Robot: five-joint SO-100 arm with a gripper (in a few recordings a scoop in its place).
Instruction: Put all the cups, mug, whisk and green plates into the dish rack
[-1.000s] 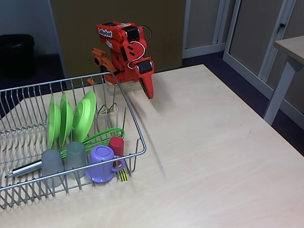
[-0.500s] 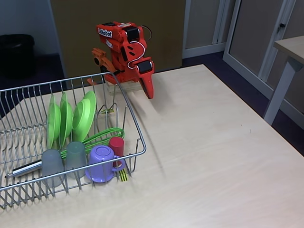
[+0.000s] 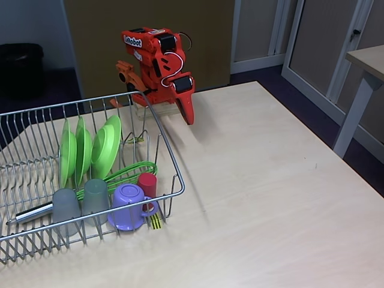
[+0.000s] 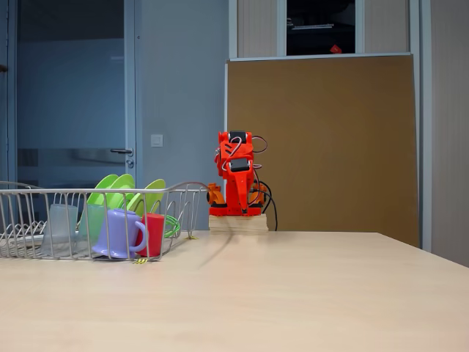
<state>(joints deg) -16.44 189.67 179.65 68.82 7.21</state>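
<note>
With its jaws pressed together and holding nothing, my gripper (image 3: 188, 115) hangs folded at the arm's base, tip pointing down at the table (image 3: 270, 198). Left of it in this fixed view, the dish rack (image 3: 171, 162) holds:
- green plates (image 3: 84, 150), three, on edge;
- whisk (image 3: 123, 173), lying lengthwise;
- cups (image 3: 81, 201), grey pair, plus red;
- mug (image 3: 127, 205).

I judge nothing remains to fetch.

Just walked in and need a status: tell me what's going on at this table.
Nothing is being handled. The orange arm sits folded at the table's far edge, its gripper pointing down and holding nothing. The dish rack already holds three green plates, the whisk, two grey cups, the red cup and the mug.
</note>
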